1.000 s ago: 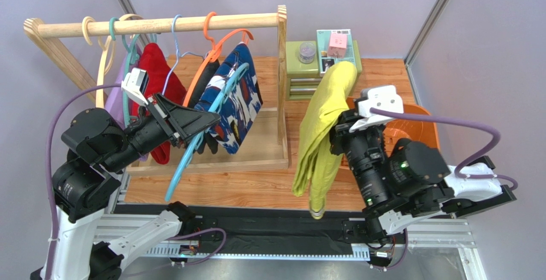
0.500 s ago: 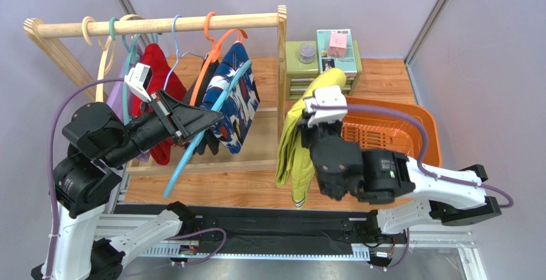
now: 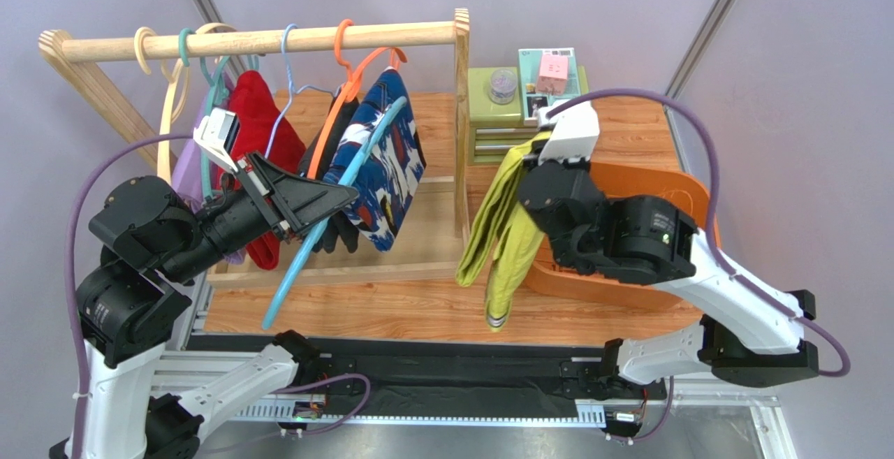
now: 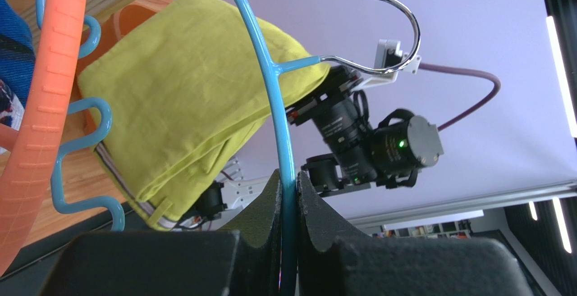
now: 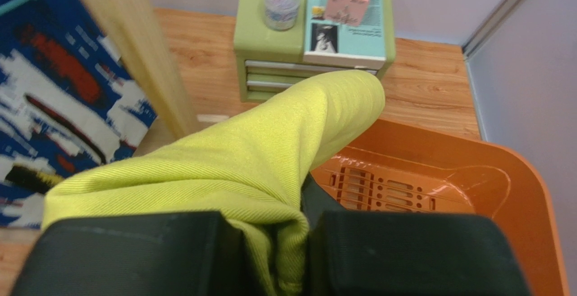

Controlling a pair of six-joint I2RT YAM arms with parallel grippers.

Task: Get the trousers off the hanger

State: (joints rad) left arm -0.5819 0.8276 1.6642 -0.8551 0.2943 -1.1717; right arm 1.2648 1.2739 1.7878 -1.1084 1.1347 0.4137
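The yellow-green trousers [image 3: 502,231] hang folded from my right gripper [image 3: 535,164], which is shut on them to the right of the rack's right post. In the right wrist view the cloth [image 5: 257,147] bunches between the fingers of the right gripper [image 5: 305,232]. My left gripper [image 3: 352,199] is shut on the bare blue hanger [image 3: 315,255], held off the rail. The left wrist view shows the left gripper [image 4: 290,181] pinching the hanger [image 4: 271,93], with the yellow-green trousers [image 4: 183,100] beyond. The navy printed trousers [image 3: 394,176] hang on the orange hanger [image 3: 346,92].
A wooden rack rail [image 3: 262,40] carries several hangers, a red garment [image 3: 257,113] and a black one. An orange basket [image 3: 687,195] lies under the right arm. A green drawer box [image 3: 504,113] with a jar and pink cube stands behind.
My right arm has swung round with the yellow-green trousers, first leftward, then back toward the drawer box, now over the basket. My left gripper still holds the blue hanger, almost unmoved.
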